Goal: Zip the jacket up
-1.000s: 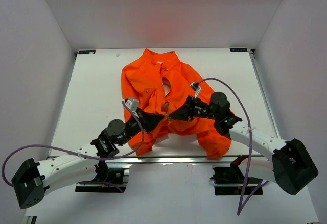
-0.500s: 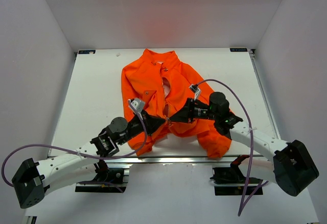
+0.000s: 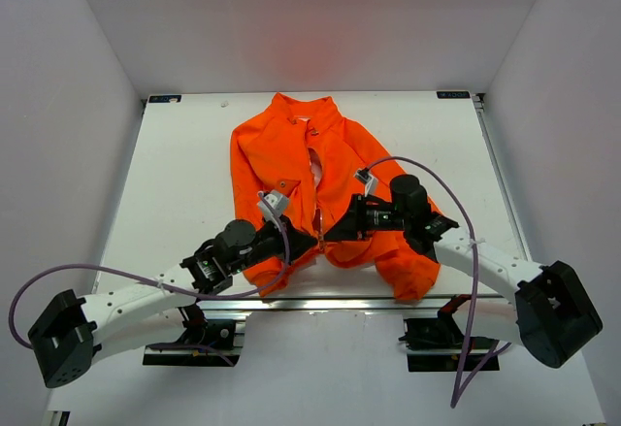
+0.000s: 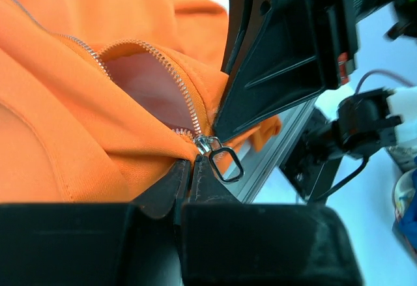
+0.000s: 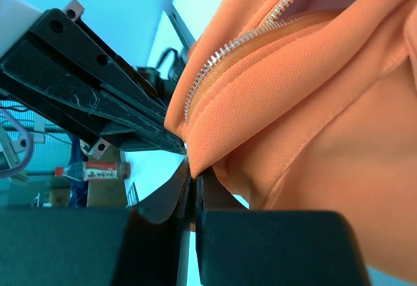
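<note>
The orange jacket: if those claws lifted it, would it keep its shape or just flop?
Probably flop: the jacket lies creased and bunched where the left gripper pinches it. It looks light, its thin cloth folding easily at the right gripper. The zipper edge may be slightly stiffer.

- Jacket [image 3: 281, 149]: bright orange throughout, plain, no print.
- Lining [image 4: 153, 81]: pale pink, plain, showing between the orange front edges.
- Zipper teeth [image 4: 184, 97]: silver, a fine toothed row along orange tape.
- Zipper pull [image 4: 226, 162]: silver metal loop, at 5 o'clock of the lining.
- Left gripper [image 3: 311, 238], right gripper [image 3: 328, 236]: matte black.
- Left arm [image 3: 126, 305], right arm [image 3: 485, 261]: white links, black joints.
- Cables [image 3: 107, 270]: purple.
- Table [image 3: 184, 174]: plain white.
- Walls [image 3: 58, 106]: pale grey.
- Bottle [image 5: 91, 170]: red cap, red-and-white label, at 9 o'clock in the right wrist view.
</note>
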Available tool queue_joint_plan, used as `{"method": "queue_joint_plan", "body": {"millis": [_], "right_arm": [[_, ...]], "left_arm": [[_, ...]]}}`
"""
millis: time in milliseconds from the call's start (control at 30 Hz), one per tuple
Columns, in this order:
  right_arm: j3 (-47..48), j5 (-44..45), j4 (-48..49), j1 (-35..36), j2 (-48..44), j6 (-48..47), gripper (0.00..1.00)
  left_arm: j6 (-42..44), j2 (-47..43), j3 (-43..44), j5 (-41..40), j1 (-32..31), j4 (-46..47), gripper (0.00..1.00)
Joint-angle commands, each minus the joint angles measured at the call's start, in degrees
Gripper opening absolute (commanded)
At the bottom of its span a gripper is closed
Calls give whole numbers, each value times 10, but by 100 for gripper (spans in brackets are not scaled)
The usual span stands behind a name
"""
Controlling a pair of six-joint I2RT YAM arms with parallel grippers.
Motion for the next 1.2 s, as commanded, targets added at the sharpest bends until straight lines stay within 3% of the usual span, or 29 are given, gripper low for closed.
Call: {"method": "queue_joint_plan", "body": {"millis": [0, 233, 367, 400, 500, 667, 700, 767, 800, 1000, 1167], "right_arm": [[15, 7, 8, -6, 17, -23, 0], [3, 5, 5, -6, 38, -27, 0], [7, 9, -15, -6, 29, -38, 16], [7, 12, -21, -6, 27, -40, 25], [7, 21, -35, -6, 15, -45, 35], [28, 18, -51, -6, -4, -47, 42], [31, 19, -55, -6, -8, -47, 52], [41, 29, -70, -6, -18, -54, 61], [44, 35, -82, -6, -22, -58, 73], [104, 99, -229, -5, -50, -171, 83], [156, 218, -346, 25, -96, -286, 89]], "left_arm": [[-28, 36, -1, 89, -14, -18, 0], [-62, 40, 10, 73, -14, -20, 0], [-84, 20, 5, 42, -14, -20, 0], [-86, 13, 2, 38, -14, -21, 0], [-93, 3, -3, 34, -14, -19, 0], [-96, -3, -4, 35, -14, -21, 0], [-97, -2, -4, 37, -14, -22, 0], [-97, 1, -4, 41, -14, -18, 0], [-97, 2, -4, 41, -14, -18, 0], [-99, -1, -3, 38, -14, -22, 0], [-105, -2, -1, 33, -14, -25, 0]]}}
